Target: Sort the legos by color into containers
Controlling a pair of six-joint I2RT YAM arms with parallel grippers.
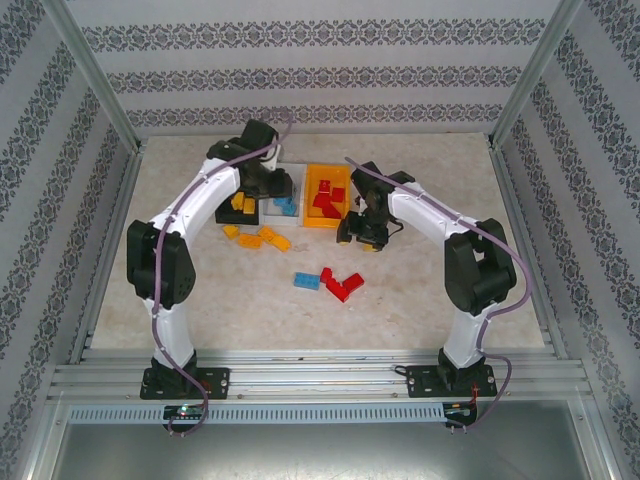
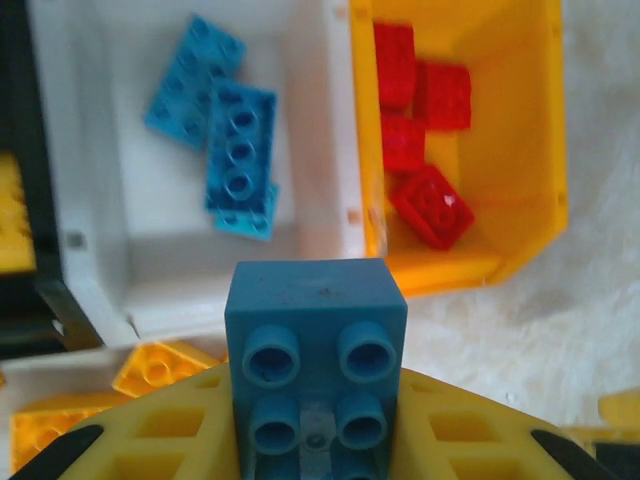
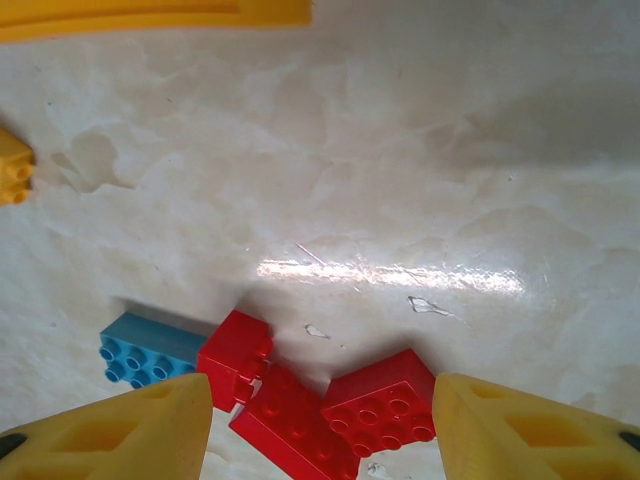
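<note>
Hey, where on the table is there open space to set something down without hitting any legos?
The widest bare table lies between the arm bases and the loose red and blue bricks. More lies far right, past the right arm. It's crowded where yellow bricks sit before the white bin.

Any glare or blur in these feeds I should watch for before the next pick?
Right wrist view: a bright glare streak across the table, just beyond the red bricks, which read clearly. Left wrist view: the held blue brick is fairly sharp, the white bin behind it washed out and soft. Top view: even light, only faint shadows.
</note>
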